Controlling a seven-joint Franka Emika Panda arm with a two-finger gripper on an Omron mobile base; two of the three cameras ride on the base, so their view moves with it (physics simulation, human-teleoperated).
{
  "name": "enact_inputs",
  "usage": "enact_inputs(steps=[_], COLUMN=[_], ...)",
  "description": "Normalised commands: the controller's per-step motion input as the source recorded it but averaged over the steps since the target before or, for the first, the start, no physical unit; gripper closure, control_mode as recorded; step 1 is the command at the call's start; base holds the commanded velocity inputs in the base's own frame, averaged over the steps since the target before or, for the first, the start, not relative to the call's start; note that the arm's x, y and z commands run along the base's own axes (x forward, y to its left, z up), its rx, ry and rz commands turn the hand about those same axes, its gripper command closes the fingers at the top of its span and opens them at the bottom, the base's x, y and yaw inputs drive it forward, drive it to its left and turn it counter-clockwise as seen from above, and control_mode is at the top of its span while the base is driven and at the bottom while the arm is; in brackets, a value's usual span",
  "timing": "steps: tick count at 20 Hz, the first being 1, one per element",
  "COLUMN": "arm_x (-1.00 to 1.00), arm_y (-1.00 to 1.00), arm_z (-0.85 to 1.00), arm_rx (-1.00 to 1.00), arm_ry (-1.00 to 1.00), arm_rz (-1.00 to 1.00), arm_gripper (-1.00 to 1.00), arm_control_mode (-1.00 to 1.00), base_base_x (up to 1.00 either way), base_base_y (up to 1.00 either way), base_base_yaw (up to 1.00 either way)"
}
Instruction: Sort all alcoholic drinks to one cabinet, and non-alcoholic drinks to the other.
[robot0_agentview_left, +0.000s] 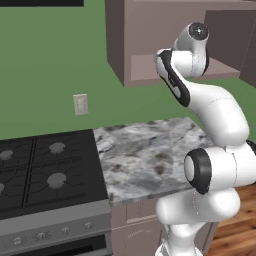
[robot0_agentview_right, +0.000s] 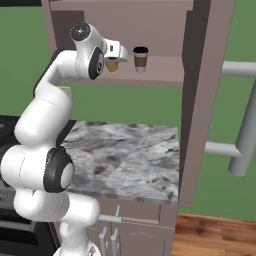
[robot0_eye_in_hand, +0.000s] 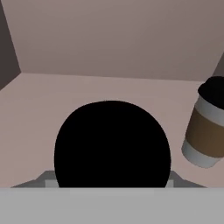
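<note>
Item: wall cabinet (robot0_agentview_right: 165, 75), mauve-brown, door swung wide, plain inner shelf. We find the gripper (robot0_agentview_right: 116, 54) reached inside it, just above the shelf. Item: tan cup (robot0_agentview_right: 112, 64) with black top, directly below the gripper and seemingly between its fingers; in the hand view its black lid (robot0_eye_in_hand: 112, 144) sits dead centre, close under the camera. Whether the cup's base already rests on the shelf we cannot tell. Item: second cup (robot0_agentview_right: 140, 59), brown sleeve, white body, black lid, upright on the same shelf just to the gripper's right and apart from the first cup. Gripper state: the fingertips are hidden behind the lid and the wrist, so we cannot tell whether they pinch the cup or stand spread off it. Item: marble worktop (robot0_agentview_right: 130, 160), well below the gripper, bare where we see it. Item: black stove (robot0_agentview_left: 45, 170), below and to the gripper's left. Step in hand, by our judgement: setting the non-alcoholic cup onto this shelf. To do it well we would lower straight down until the base seats flat, part the fingers evenly so the cup is not nudged sideways, then withdraw along the approach line, keeping left of the neighbouring cup and clear of the cabinet door edge.
</note>
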Motion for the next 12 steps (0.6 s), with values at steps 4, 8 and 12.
enact_inputs(steps=[4,8,12], arm_x=[0.23,0.21,0.15], arm_y=[-0.01,0.0,0.0], arm_z=[-0.07,-0.03,-0.03], arm_rx=[0.0,0.0,0.0], arm_ry=[0.0,0.0,0.0], arm_rz=[0.0,0.0,0.0], arm_gripper=[1.0,1.0,-1.0], arm_control_mode=[-1.0,-1.0,-1.0], base_base_x=[0.0,0.0,0.0], base_base_y=[0.0,0.0,0.0], base_base_yaw=[0.0,0.0,0.0])
